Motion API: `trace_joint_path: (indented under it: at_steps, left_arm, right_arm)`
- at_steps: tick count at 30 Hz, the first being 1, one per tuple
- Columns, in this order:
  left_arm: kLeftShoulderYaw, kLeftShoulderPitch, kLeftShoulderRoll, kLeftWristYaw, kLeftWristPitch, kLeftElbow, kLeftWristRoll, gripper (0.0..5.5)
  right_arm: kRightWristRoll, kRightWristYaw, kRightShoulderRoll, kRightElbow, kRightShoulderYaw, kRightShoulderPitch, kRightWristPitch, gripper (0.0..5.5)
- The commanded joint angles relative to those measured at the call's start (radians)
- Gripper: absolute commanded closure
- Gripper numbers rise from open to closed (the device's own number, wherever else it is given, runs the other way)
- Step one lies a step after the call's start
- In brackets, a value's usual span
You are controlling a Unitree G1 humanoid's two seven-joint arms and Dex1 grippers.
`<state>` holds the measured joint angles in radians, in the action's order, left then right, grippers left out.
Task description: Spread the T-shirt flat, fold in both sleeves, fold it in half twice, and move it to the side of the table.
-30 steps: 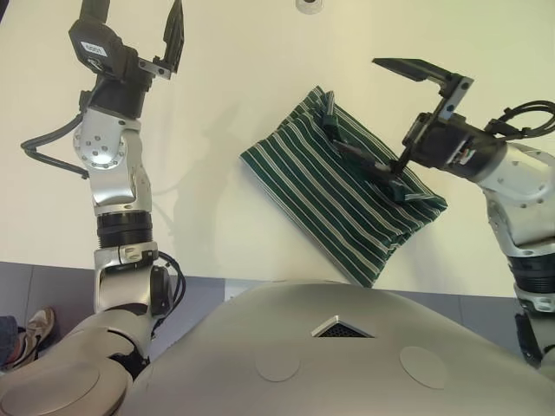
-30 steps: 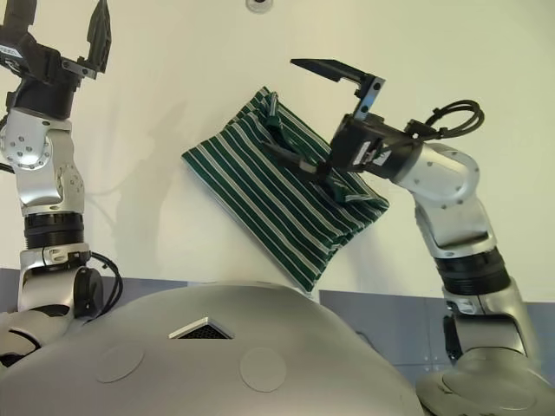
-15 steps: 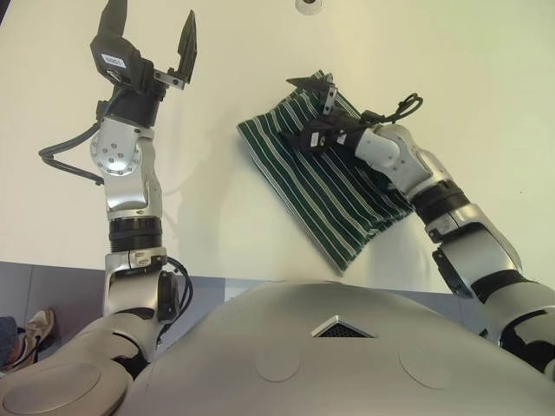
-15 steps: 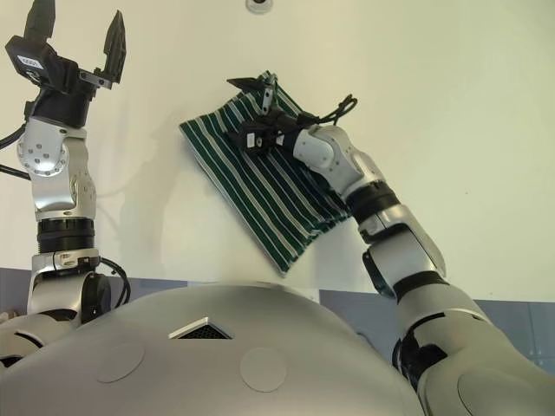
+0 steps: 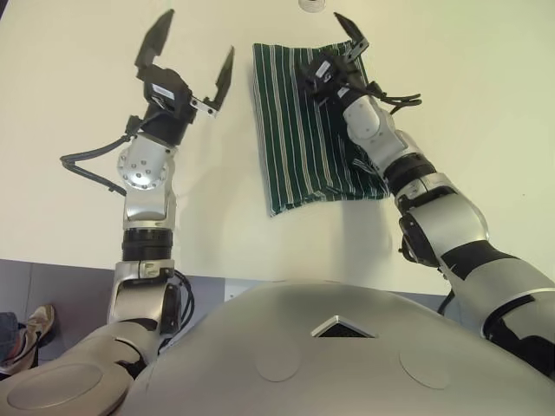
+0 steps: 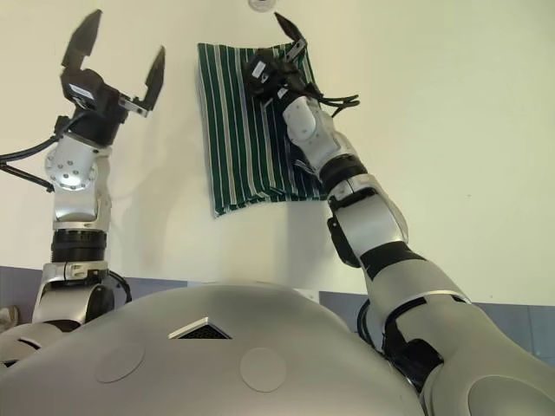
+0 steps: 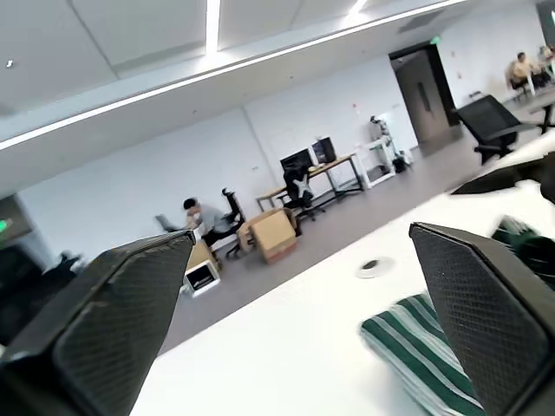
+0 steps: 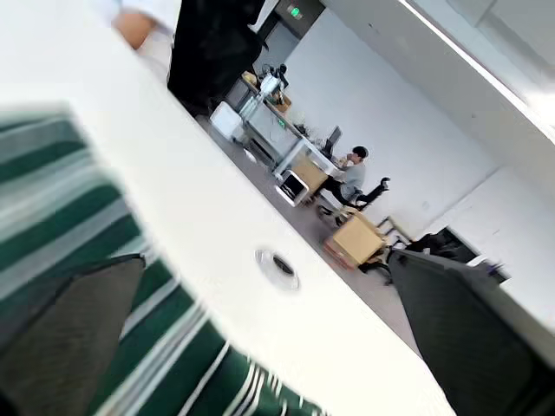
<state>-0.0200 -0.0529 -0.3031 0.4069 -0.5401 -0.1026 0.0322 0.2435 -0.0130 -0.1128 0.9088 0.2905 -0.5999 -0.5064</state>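
Note:
The T-shirt [image 5: 295, 121], green with white stripes, lies folded into a small rectangle at the far middle of the white table [image 5: 486, 130]. My right gripper [image 5: 332, 48] is stretched out over the shirt's far right corner, open, one finger pointing up and the other low against the cloth. In the right wrist view the striped cloth [image 8: 61, 199] lies under the spread fingers [image 8: 477, 338]. My left gripper [image 5: 198, 39] is raised above the table just left of the shirt, open and holding nothing. The shirt's edge [image 7: 425, 347] shows past it in the left wrist view.
A round cable grommet [image 5: 308, 3] sits in the table just beyond the shirt. The table's near edge [image 5: 260, 276] runs in front of me. Bare tabletop lies to the left and right of the shirt.
The shirt has slid away from me and turned square to the table, carried along by my right gripper, whose arm has stretched forward. My left gripper has shifted right, closer to the shirt.

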Motion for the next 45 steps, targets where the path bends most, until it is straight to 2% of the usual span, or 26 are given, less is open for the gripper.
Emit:
trace_joint_path:
  at_steps: [1, 5, 9, 13, 18, 22, 27, 31, 37, 41, 45]
  left_arm:
    - [-0.147, 0.081, -0.066, 0.009, -0.121, 0.02, 0.259, 0.94]
    - [-0.252, 0.107, -0.061, -0.035, -0.146, 0.02, 0.44, 0.94]
    - [-0.345, 0.125, -0.071, -0.084, -0.152, 0.0, 0.585, 0.94]
    - [-0.397, 0.126, -0.134, -0.109, -0.151, -0.043, 0.688, 0.94]
    - [-0.423, 0.134, -0.208, -0.114, -0.154, -0.047, 0.698, 0.94]
    - [-0.439, 0.124, -0.21, -0.132, -0.149, -0.06, 0.691, 0.94]
    - [-0.448, 0.104, -0.203, -0.153, -0.139, -0.07, 0.685, 0.94]
    - [-0.451, 0.1, -0.206, -0.172, -0.135, -0.085, 0.69, 0.94]
    - [-0.464, 0.096, -0.219, -0.213, -0.127, -0.118, 0.718, 0.94]
    - [-0.466, 0.088, -0.23, -0.245, -0.122, -0.136, 0.724, 0.94]
    - [-0.442, 0.097, -0.243, -0.246, -0.138, -0.105, 0.659, 0.94]
  right_arm:
    - [-0.334, -0.316, -0.029, -0.396, -0.081, 0.163, 0.093, 0.34]
    - [-0.584, -0.497, -0.118, -0.763, -0.137, 0.322, 0.309, 0.34]
    - [-0.614, -0.678, -0.303, -0.993, -0.14, 0.494, 0.396, 0.34]
    - [-0.568, -0.783, -0.425, -1.059, -0.164, 0.617, 0.374, 0.34]
    - [-0.398, -0.759, -0.46, -0.994, -0.142, 0.684, 0.308, 0.34]
    - [-0.243, -0.686, -0.461, -0.904, -0.121, 0.674, 0.263, 0.34]
    - [-0.155, -0.664, -0.476, -0.842, -0.105, 0.676, 0.214, 0.34]
    - [-0.155, -0.62, -0.497, -0.813, -0.17, 0.673, 0.207, 0.34]
    - [-0.282, -0.624, -0.51, -0.811, -0.295, 0.683, 0.239, 0.34]
    - [-0.201, -0.593, -0.557, -0.69, -0.301, 0.683, 0.215, 0.34]
    - [-0.214, -0.614, -0.577, -0.691, -0.318, 0.695, 0.177, 0.34]
